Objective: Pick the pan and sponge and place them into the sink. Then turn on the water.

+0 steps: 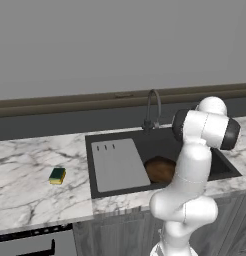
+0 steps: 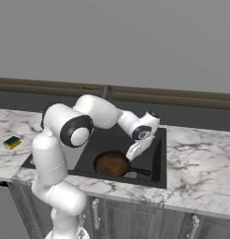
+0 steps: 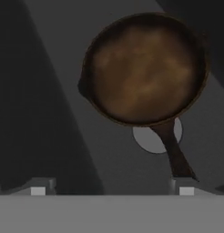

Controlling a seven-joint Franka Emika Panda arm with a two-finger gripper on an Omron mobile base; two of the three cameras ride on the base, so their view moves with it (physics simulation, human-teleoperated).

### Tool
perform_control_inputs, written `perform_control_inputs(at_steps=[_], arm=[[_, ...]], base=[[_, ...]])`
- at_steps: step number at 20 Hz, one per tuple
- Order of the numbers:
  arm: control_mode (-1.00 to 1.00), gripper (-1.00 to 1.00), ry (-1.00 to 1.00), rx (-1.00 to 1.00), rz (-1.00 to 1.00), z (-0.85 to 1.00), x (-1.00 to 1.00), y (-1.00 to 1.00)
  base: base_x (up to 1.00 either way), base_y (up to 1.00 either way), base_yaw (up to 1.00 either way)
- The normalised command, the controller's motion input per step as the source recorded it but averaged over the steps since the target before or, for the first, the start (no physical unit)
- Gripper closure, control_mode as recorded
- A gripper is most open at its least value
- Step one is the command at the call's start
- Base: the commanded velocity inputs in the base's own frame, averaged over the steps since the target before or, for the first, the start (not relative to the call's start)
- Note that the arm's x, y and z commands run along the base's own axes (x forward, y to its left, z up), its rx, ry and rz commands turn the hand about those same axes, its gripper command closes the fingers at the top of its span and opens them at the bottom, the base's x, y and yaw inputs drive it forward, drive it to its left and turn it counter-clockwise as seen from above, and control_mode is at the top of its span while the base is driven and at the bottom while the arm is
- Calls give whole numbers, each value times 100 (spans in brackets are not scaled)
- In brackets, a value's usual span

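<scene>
The dark-brown pan (image 3: pixel 143 68) lies flat on the floor of the dark sink (image 1: pixel 115 187), partly over the round drain (image 3: pixel 148 140). Its handle (image 3: pixel 175 152) runs toward my right fingertip (image 3: pixel 186 190). My gripper (image 3: pixel 112 189) hangs open just above the pan's handle end, with nothing between its fingers. From the right base view the gripper (image 2: pixel 134 151) reaches down into the basin beside the pan (image 2: pixel 111 163). The green and yellow sponge (image 1: pixel 57 175) rests on the marble counter left of the sink. No water runs from the arched faucet (image 1: pixel 153 107).
A grey slotted drainboard (image 1: pixel 117 165) covers the sink's left part. Marble counter (image 2: pixel 196 154) spreads on both sides. A dark backsplash ledge (image 1: pixel 70 102) runs behind the faucet. My own arm (image 1: pixel 195 165) hides the basin's right half in the left base view.
</scene>
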Motion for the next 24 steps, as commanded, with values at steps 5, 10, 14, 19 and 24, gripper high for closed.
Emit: perform_control_inputs(at_steps=[5, 10, 14, 19, 24], arm=[[-100, -100, 0, 2, -43, 72, -69, 93], [-100, -100, 0, 0, -50, 69, -69, 100], [-100, -100, 0, 0, -46, 73, -51, 100], [-100, -100, 0, -3, -34, 49, -36, 100], [-100, -100, 2, -12, -21, 30, -8, 100]], base=[[0, 0, 0], [0, 0, 0], [0, 0, 0], [0, 0, 0], [0, 0, 0]])
